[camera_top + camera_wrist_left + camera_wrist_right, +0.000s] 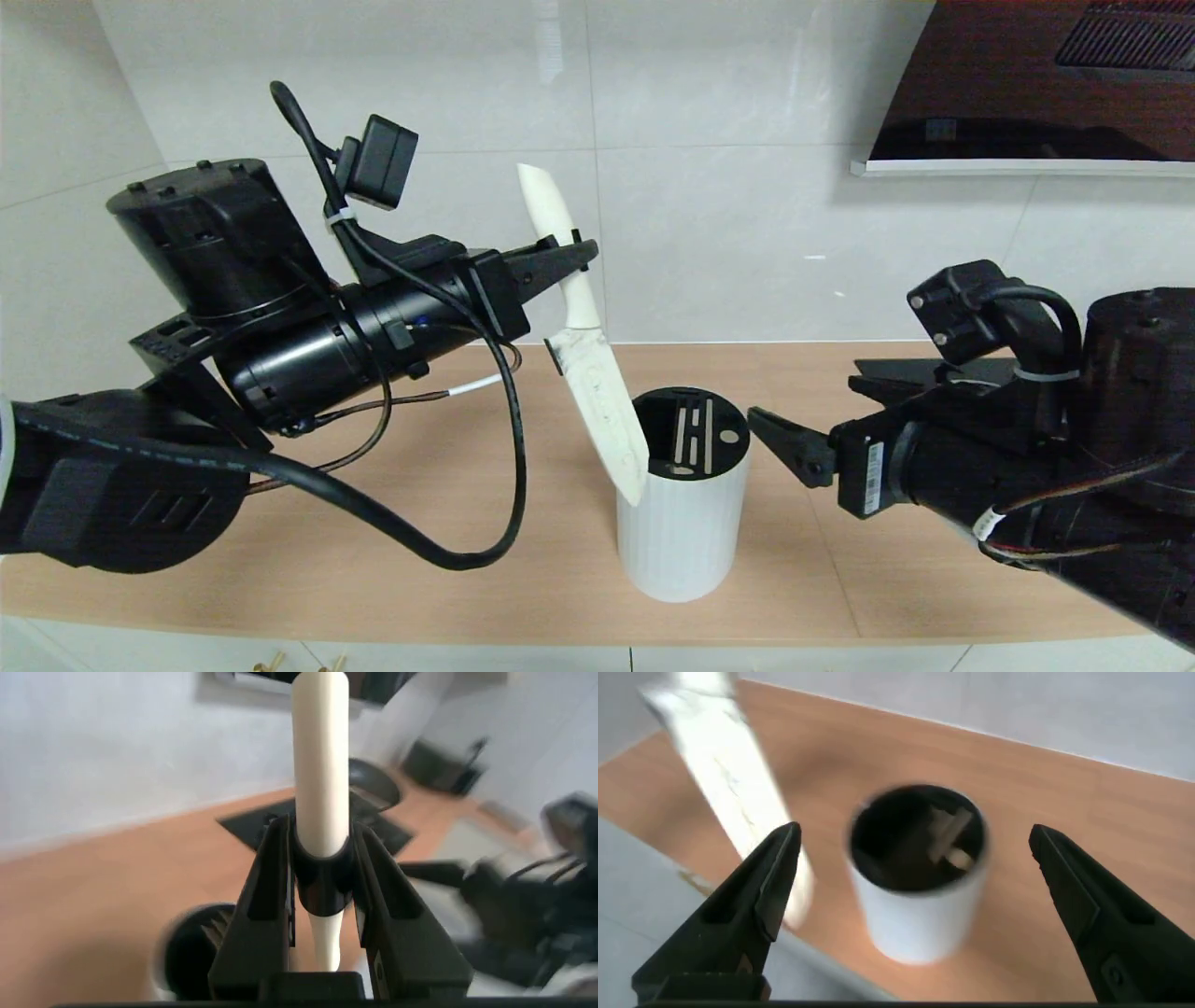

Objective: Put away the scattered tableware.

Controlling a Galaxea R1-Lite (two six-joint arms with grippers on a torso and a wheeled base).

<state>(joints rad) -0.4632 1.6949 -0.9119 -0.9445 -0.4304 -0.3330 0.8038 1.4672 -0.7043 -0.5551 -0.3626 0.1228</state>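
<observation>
Hanging blade-down and tilted, the white knife (597, 392) is clamped by its handle in the left gripper's (569, 261) jaws. Its tip sits outside the slotted holder's (681, 541) left rim, so the slots lie rightward. The right gripper's (803, 401) jaws gape wide beside the holder.

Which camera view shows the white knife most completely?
The head view: the knife appears whole, handle to blade tip, held by the left gripper. The left wrist view shows its handle; the right wrist view, its blurred blade.
</observation>
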